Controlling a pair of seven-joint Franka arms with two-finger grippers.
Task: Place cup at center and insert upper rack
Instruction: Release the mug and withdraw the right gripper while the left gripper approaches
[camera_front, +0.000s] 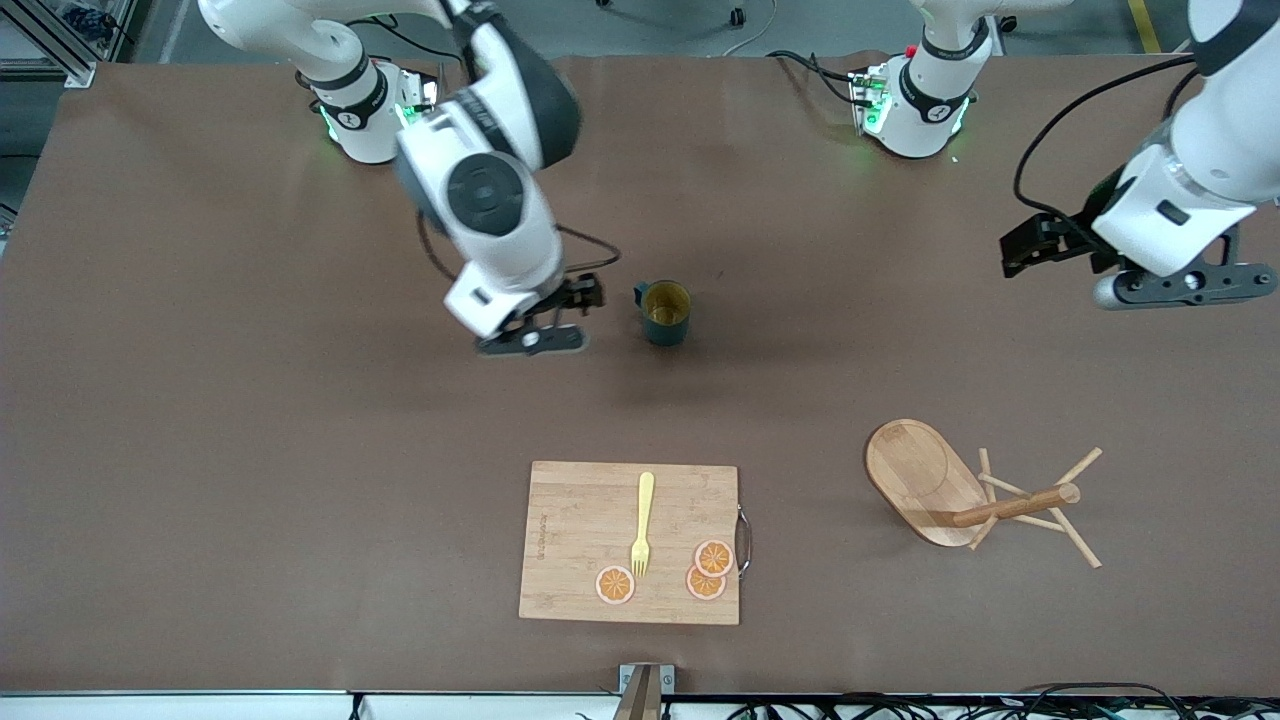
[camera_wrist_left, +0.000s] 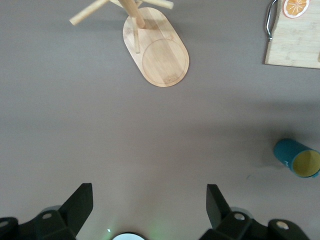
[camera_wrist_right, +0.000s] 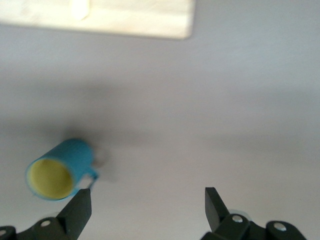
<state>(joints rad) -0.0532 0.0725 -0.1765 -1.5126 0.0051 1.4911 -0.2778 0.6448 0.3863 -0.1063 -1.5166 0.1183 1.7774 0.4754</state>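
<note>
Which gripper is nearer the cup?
Right. The right gripper hangs open just beside the cup; the left gripper hangs open above the table's left-arm end, well away.

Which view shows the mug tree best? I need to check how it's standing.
The front view: the upper rack shows whole, upright on its base, post and pegs pointing up. The left wrist view shows the upper rack with pegs cropped. The right wrist view misses it.

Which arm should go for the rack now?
Left, probably. The left tool hangs open over bare table at its own end, with the upper rack standing upright on that end. The right tool is open beside the upright cup.
</note>
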